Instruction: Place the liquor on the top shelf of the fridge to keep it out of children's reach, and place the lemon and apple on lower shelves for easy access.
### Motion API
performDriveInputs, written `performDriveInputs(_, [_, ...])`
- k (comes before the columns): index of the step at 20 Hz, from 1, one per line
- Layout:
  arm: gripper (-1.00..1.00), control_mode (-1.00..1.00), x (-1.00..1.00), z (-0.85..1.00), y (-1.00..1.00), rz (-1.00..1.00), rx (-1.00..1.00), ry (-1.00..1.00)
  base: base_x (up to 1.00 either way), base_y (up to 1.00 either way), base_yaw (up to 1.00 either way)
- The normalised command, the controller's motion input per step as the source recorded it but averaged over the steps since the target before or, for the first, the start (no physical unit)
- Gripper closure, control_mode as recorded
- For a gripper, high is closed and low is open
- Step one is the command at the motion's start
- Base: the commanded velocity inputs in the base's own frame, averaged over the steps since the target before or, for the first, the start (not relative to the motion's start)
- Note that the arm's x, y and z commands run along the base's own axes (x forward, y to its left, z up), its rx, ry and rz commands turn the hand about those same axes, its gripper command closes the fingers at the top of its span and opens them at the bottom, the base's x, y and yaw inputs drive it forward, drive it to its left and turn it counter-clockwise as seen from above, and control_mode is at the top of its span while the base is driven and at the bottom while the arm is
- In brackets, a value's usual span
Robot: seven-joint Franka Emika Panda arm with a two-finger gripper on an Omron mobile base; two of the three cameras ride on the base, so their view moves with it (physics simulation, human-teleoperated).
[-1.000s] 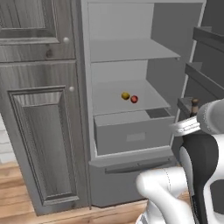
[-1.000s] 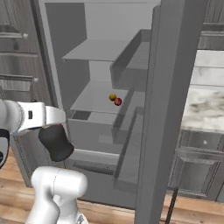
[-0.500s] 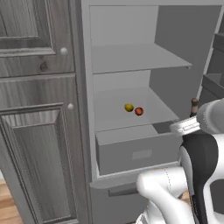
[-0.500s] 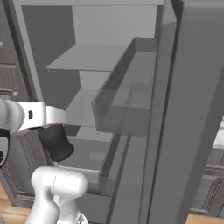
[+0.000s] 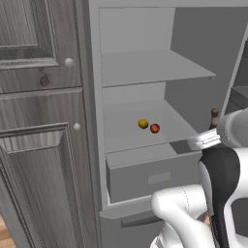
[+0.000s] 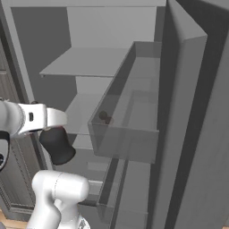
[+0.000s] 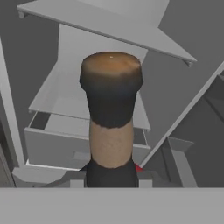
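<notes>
Fridge [image 5: 193,97] open: lemon [image 5: 143,124], apple [image 5: 154,128] on lower shelf; gripper [image 7: 111,181] clamps liquor [image 7: 111,118]

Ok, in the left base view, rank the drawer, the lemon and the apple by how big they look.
1. The drawer, by far the largest.
2. The lemon and the apple look about the same size; I can't rank one above the other.
</notes>
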Motion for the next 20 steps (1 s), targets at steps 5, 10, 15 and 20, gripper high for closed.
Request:
performDriveInputs(5, [1.00, -1.00, 0.00, 0.05, 0.06, 0.00, -0.02, -0.01, 0.00, 0.00, 0.00])
performDriveInputs(10, [1.00, -1.00, 0.00, 0.21, 0.09, 0.00, -0.01, -0.04, 0.00, 0.00, 0.00])
performDriveInputs(15, [1.00, -1.00, 0.00, 0.33, 0.00, 0.00, 0.00, -0.05, 0.00, 0.00, 0.00])
performDriveInputs(20, [1.00, -1.00, 0.00, 0.36, 0.00, 0.00, 0.00, -0.06, 0.00, 0.00, 0.00])
